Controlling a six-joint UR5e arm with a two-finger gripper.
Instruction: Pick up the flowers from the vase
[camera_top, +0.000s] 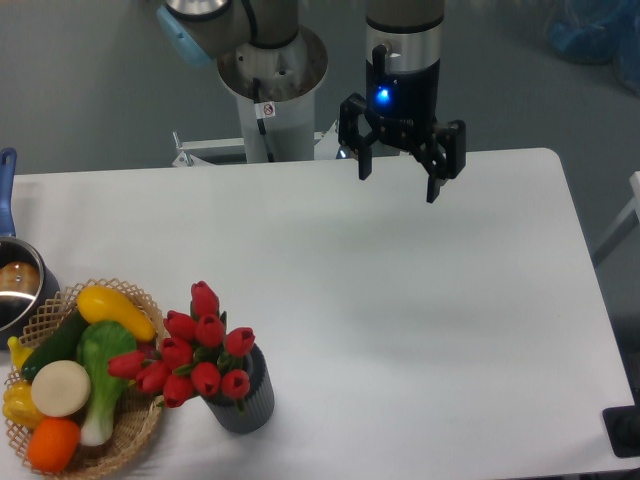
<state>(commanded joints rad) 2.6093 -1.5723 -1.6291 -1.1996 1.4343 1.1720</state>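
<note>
White table fills most of the frame, rounded corners visible on the right side. UR5e arm base column sits behind the table's far edge at upper centre, a small warning sticker on it.

Gripper hangs at upper centre-right, above the far part of the table, pointing down. Blue LED lit on its body. Fingers spread apart, nothing between them, so released. Well apart from the flowers.

Wicker basket at lower left, partly cut off by the frame's bottom edge. It holds toy vegetables: a yellow squash, a dark green cucumber, a bok choy, a white round piece, an orange piece.

Flowers: bunch of red tulip buds, lower left of centre, sitting in the vase, leaning left so the outer buds overhang the basket's rim.

Vase: dark grey, ribbed, cylindrical, upright, just right of the basket. Can't tell whether it touches the basket.

Metal pot with blue handle at the left edge, mostly cropped, just above the basket.
</note>
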